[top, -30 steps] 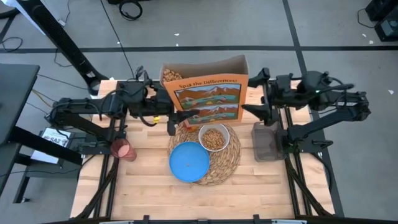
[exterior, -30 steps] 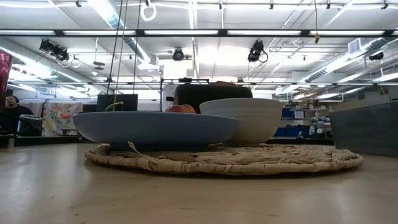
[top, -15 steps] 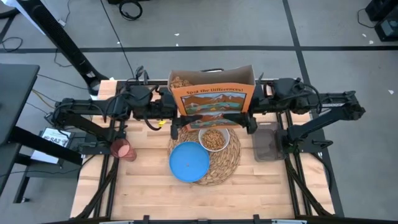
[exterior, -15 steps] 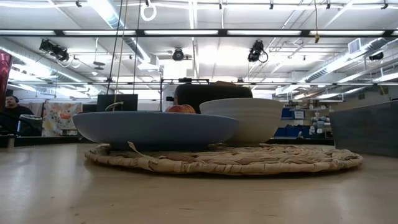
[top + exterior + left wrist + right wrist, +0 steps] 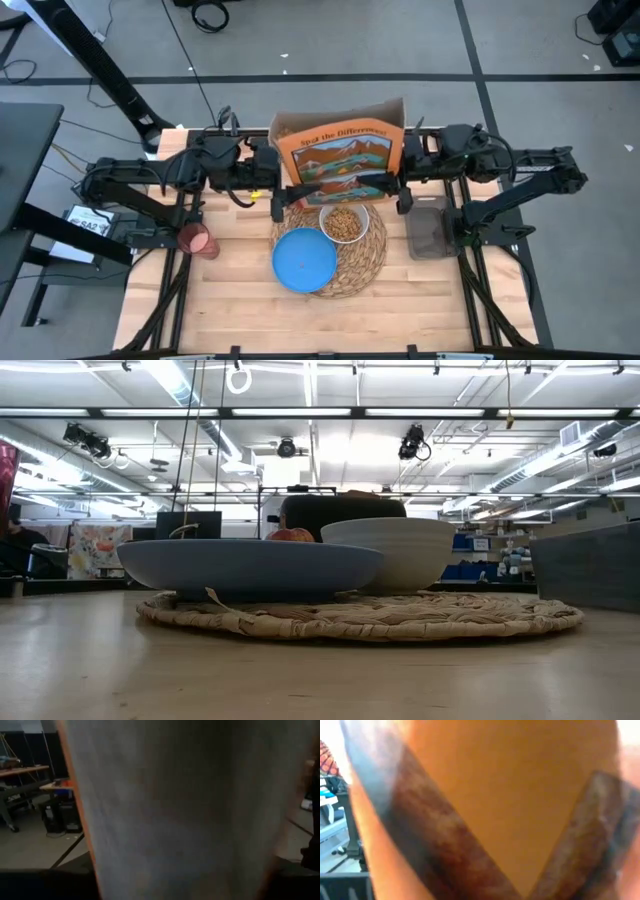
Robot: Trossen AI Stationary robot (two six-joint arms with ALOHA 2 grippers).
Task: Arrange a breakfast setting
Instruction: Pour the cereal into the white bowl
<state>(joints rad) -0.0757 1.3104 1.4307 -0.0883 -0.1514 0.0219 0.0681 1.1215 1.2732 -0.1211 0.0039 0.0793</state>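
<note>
White bowl (image 5: 344, 221) holding cereal on straw placemat (image 5: 368, 262), open cereal box (image 5: 340, 153) held by right gripper, left gripper (image 5: 280, 196) opening

Both arms' fingers visible against cereal box; wrist views blurred by it

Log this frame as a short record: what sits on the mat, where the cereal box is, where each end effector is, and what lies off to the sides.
mat: round straw, table centre
plate: blue, on the mat, near side
bowl: white, holds cereal, on the mat
cereal box: open-topped, between both arms, behind the bowl
left end effector: at the box's left edge
right end effector: at the box's right edge
cup: pink, left of the mat
tray: dark, right of the mat
</note>
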